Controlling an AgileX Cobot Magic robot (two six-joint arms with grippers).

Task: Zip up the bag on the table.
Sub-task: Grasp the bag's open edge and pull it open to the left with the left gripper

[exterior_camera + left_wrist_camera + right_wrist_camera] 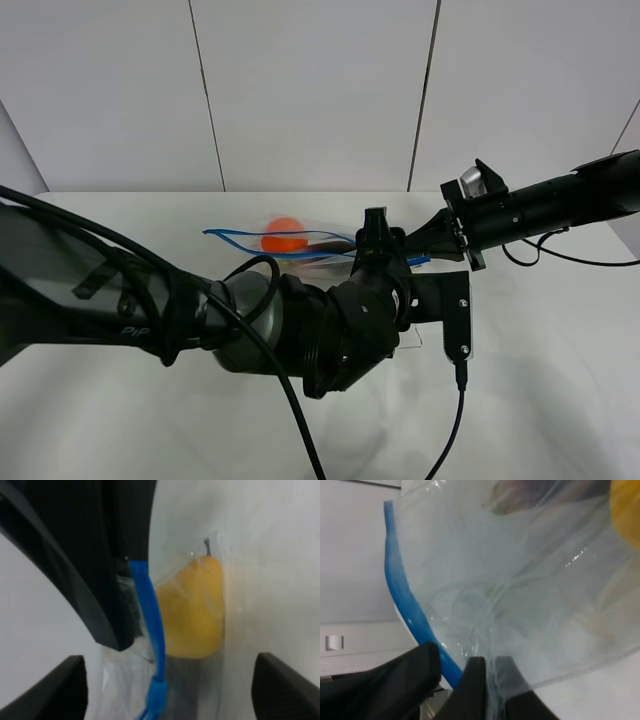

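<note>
dark fingers pinch the clear bag beside its blue zipper strip; yellow fruit inside.

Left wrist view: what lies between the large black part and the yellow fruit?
The blue zipper strip of the bag, shown in the left wrist view; the yellow fruit sits inside the bag.

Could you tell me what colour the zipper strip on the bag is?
Blue; the zipper strip shows best in the left wrist view.

Plain white panelled wall
</note>
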